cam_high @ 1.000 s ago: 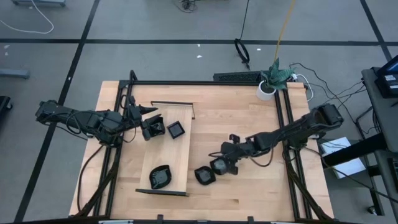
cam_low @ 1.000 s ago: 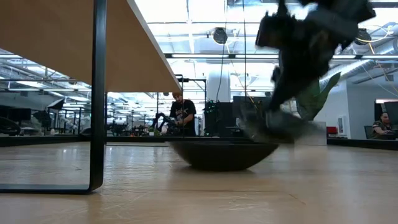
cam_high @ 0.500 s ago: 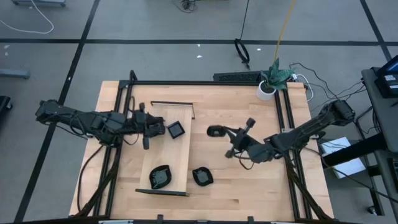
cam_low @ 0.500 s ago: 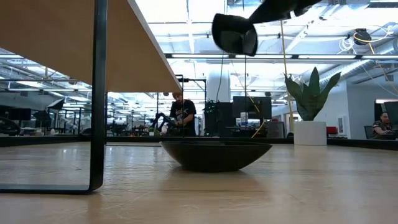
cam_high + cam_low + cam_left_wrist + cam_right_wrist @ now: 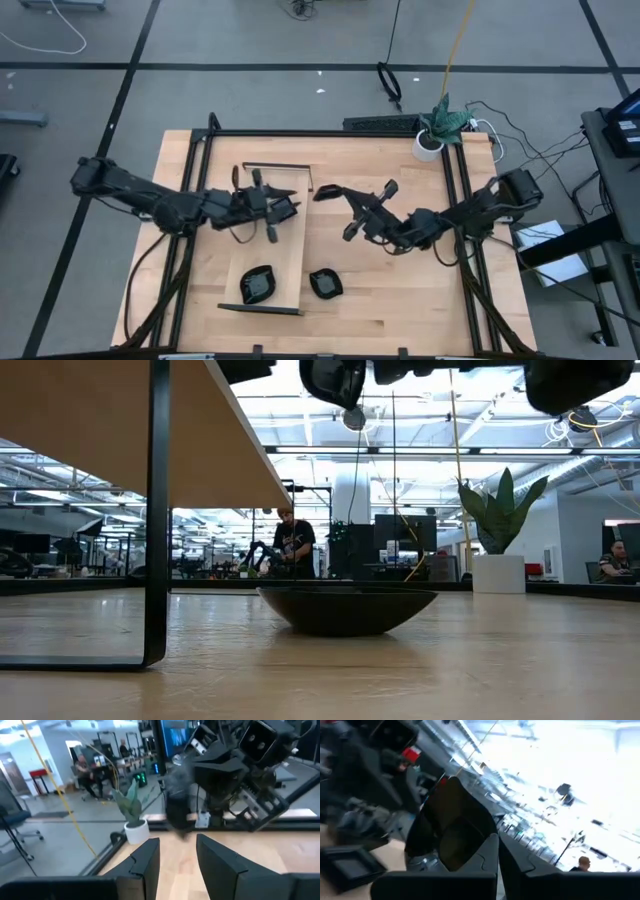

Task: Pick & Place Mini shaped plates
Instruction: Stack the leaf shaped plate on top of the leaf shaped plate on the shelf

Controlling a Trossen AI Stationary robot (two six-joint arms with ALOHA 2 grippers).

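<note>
My right gripper point(image 5: 340, 198) is shut on a small black dish point(image 5: 326, 192) and holds it high above the table, next to the far right corner of the pale wooden board point(image 5: 262, 250). The dish also shows in the right wrist view point(image 5: 451, 827) and at the top of the low view point(image 5: 335, 380). My left gripper point(image 5: 280, 205) is open over the board, by a square black dish point(image 5: 350, 865) that lies flat on the board. Another dish point(image 5: 258, 284) lies on the board's near end. One more point(image 5: 325, 283) rests on the table. My right gripper pinches the dish by its rim point(image 5: 485, 845) between its two fingers. The fingers come roughly level from the table's right. The dish is lifted clear of the table and the board and stands tilted, its hollow toward the wrist camera.
The board is raised on a black frame with thin legs point(image 5: 158, 510). Black rails point(image 5: 455, 200) run along the table's left and right sides. A potted plant point(image 5: 440, 125) stands at the far right corner. People sit in the room beyond point(image 5: 292, 540).
My right gripper has lifted the dish off the table near the other dish, then carried it up, toward the far edge and left toward the board. My left gripper has moved toward the table's right, over the square dish.
</note>
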